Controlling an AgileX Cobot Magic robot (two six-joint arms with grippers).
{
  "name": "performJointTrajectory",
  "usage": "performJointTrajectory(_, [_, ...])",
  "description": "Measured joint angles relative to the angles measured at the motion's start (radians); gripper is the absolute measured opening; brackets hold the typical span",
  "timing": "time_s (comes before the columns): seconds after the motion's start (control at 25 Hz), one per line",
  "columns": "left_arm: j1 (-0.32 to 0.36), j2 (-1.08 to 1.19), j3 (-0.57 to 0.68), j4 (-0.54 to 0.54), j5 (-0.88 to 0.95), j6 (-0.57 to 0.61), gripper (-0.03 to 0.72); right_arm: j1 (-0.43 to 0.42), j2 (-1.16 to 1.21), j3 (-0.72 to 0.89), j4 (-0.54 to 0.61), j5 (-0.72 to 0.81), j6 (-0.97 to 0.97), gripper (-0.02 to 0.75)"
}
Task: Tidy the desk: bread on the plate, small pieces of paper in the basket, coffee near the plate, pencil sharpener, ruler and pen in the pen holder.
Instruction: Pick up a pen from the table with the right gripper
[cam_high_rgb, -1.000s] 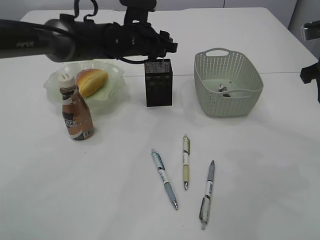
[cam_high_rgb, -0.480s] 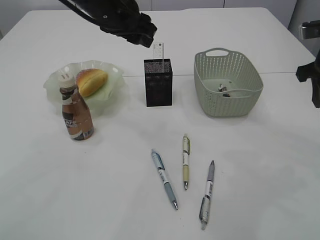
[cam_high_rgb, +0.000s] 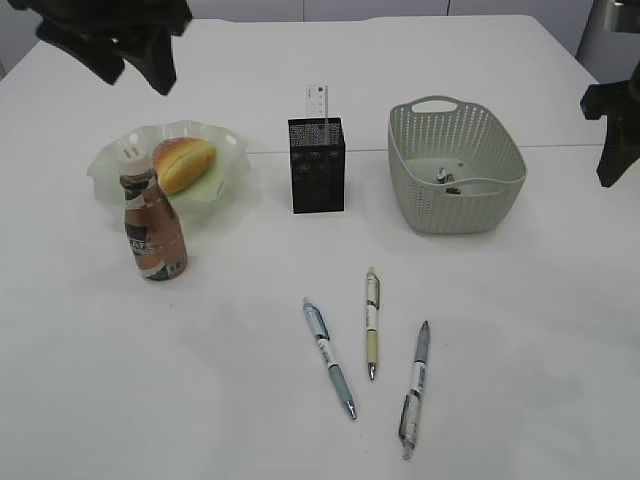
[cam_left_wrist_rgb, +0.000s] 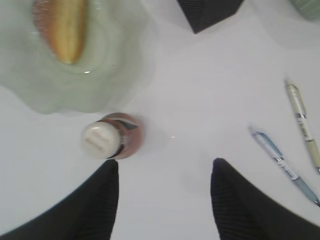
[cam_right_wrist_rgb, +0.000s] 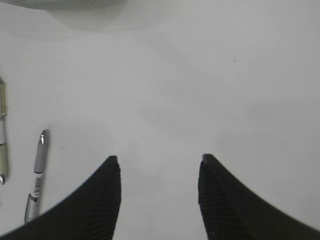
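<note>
The bread (cam_high_rgb: 183, 163) lies on the green plate (cam_high_rgb: 222, 190). The coffee bottle (cam_high_rgb: 152, 224) stands just in front of the plate; it also shows in the left wrist view (cam_left_wrist_rgb: 111, 137). The black pen holder (cam_high_rgb: 317, 166) holds a white ruler (cam_high_rgb: 316, 101). Three pens lie on the table: blue (cam_high_rgb: 329, 357), yellow (cam_high_rgb: 371, 322), grey (cam_high_rgb: 415, 389). The basket (cam_high_rgb: 455, 168) holds small bits. My left gripper (cam_left_wrist_rgb: 165, 167) is open and empty, high above the coffee. My right gripper (cam_right_wrist_rgb: 159, 161) is open and empty over bare table, right of the grey pen (cam_right_wrist_rgb: 36, 175).
The left arm (cam_high_rgb: 110, 35) hangs at the top left of the exterior view, the right arm (cam_high_rgb: 612, 130) at the right edge. The pen holder's corner (cam_left_wrist_rgb: 207, 12) shows in the left wrist view. The tabletop is white.
My left arm has swung from above the pen holder to the far left and up. The ruler now stands in the pen holder. The right arm has barely shifted.
</note>
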Motion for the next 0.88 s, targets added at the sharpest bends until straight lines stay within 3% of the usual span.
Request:
performJointTrajectory(0.24, [0.014,-0.134,-0.008,0.054,0.017,-0.062,0.427,0.0,-0.037,0.0,0.092,0.0,0.001,0.402])
performJointTrajectory(0.48, [0.062,-0.221,0.019,-0.007,0.022,-0.107,0.427,0.0,-0.082,0.0,0.148,0.0,0.002,0.402])
performJointTrajectory(0.72, [0.063,-0.333,0.209,-0.023,0.024,-0.124,0.427,0.015,-0.132,0.0,0.173,0.002,0.002,0.402])
performJointTrajectory(0.88, [0.063,-0.42,0.381,-0.018,0.024,-0.163,0.427,0.069,-0.164,0.0,0.179,0.004,0.007,0.402])
